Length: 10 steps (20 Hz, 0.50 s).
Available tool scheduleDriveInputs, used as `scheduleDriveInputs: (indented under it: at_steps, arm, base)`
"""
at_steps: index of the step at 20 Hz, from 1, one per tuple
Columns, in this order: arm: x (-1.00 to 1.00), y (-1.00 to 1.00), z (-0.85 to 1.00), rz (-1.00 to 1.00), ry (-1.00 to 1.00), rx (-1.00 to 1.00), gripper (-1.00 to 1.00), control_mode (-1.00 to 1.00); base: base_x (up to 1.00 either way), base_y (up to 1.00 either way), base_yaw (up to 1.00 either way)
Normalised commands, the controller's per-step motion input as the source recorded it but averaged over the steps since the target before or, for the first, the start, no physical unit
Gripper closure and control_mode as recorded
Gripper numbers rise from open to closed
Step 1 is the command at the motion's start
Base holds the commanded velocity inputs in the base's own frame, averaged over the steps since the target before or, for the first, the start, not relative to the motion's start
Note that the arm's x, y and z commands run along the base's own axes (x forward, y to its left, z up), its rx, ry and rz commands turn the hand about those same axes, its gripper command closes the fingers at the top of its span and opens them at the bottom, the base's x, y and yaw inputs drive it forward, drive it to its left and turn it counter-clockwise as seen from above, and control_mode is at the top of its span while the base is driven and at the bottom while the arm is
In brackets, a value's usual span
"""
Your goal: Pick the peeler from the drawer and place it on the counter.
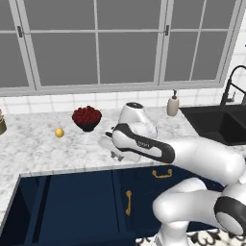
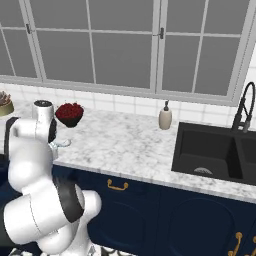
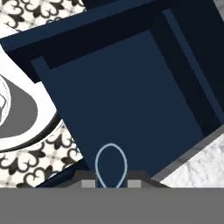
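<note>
— So, where is the peeler (image 3: pixel 111 165)?

— In the hand view its pale loop rises between the two dark fingertips of the pincer (image 3: pixel 111 183), which is closed on it. Behind the loop lies the bare navy floor of the open drawer (image 3: pixel 127 100), seen from above.

— And from the base cameras?

— In the left base view the pincer (image 1: pixel 115 154) sits at the front edge of the desk (image 1: pixel 38 149), just above the open drawer (image 1: pixel 62 202). A thin pale piece pokes out beside the wrist in the right base view; too small to name for sure.

— What else is on the desk?

— A small lemon (image 1: pixel 59 132), and near it a dark bowl of red fruit (image 1: pixel 87 118), both well apart from the hand. A soap dispenser (image 1: pixel 173 104) stands by the wall, just beside the black sink (image 1: pixel 216 122) with its dark faucet (image 1: pixel 231 86).

— Below the desk?

— Navy cabinet fronts with brass handles (image 1: pixel 162 173), and a patterned floor (image 3: pixel 39 17).
</note>
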Motion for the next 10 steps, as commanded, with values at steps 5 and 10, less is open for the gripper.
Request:
scheduleDriveInputs:
  at_steps: [5,10]
  arm:
    - [0.29,0.07,-0.19,0.02,-0.03,-0.12,1.00,-1.00]
    - [0.63,-0.24,-0.65,0.02,-0.17,-0.20,1.00,-1.00]
  base:
    - [0.00,0.00,0.00]
    - [0.00,0.00,0.00]
